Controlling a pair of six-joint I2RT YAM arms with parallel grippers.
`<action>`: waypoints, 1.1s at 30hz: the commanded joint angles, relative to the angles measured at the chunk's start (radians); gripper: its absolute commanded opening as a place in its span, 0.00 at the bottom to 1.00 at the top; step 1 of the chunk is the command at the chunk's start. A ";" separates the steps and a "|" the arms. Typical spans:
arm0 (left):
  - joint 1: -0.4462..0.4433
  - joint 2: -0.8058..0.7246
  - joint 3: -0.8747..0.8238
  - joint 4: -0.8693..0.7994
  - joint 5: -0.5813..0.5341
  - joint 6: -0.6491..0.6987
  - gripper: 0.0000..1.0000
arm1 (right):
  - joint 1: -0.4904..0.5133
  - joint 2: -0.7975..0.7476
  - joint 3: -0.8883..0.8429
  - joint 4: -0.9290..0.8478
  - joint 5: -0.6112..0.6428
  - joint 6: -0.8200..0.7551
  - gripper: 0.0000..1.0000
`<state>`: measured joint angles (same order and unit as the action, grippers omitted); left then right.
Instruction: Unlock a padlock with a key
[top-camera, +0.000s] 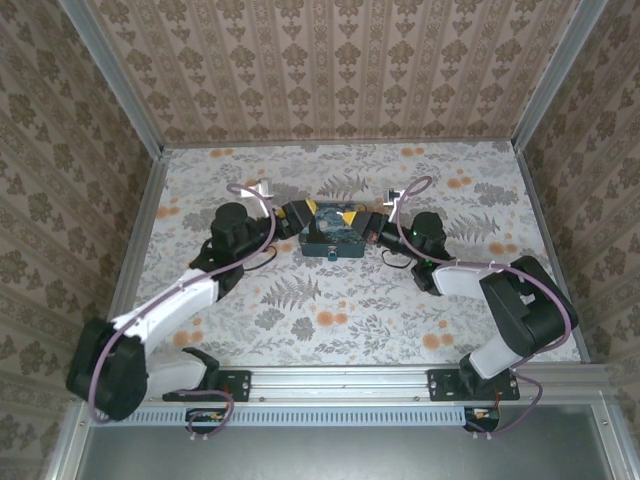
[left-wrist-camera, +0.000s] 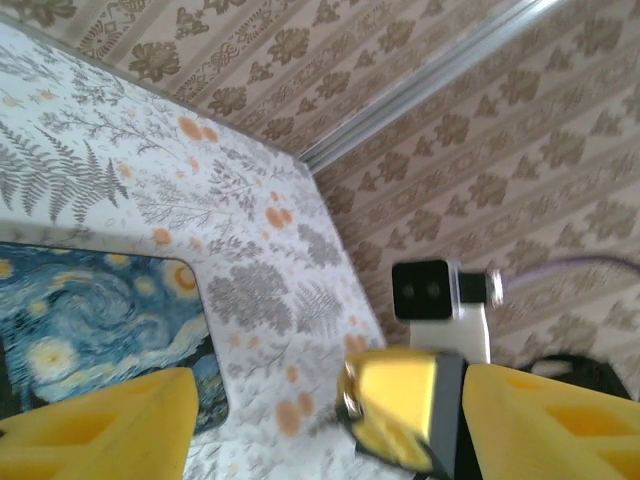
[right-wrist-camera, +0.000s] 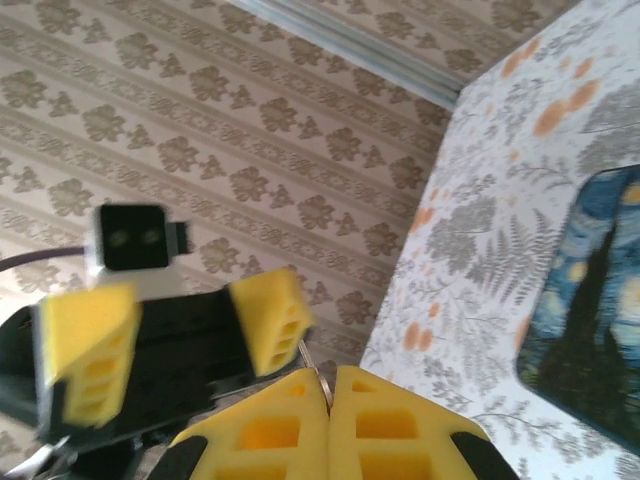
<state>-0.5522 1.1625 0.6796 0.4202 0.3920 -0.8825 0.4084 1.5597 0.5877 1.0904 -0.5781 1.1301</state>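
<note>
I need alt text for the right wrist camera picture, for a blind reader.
The right tool, yellow, is shut at the bottom edge on a thin metal piece. To its left the left tool stands open before a patterned wall; a blue painted box lies on the flowered table at right.

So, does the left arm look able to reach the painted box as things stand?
Probably yes: the left gripper is open well above the painted box, with nothing between them.

Painted box (top-camera: 333, 243) stands below left pincer (top-camera: 305, 212) and right pincer (top-camera: 364, 221); open table (top-camera: 340, 310) elsewhere.
</note>
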 joint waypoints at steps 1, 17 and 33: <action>-0.031 -0.048 0.001 -0.305 -0.018 0.155 0.78 | -0.029 -0.006 0.038 -0.148 -0.017 -0.074 0.00; -0.259 0.298 0.023 -0.290 -0.207 0.421 0.71 | -0.060 0.219 0.248 -0.402 -0.019 -0.133 0.00; -0.210 0.583 0.069 0.008 -0.245 0.499 0.63 | -0.061 0.297 0.292 -0.446 -0.012 -0.148 0.00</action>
<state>-0.7765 1.7184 0.7200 0.3447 0.1642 -0.4129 0.3500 1.8343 0.8558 0.6640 -0.5877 0.9970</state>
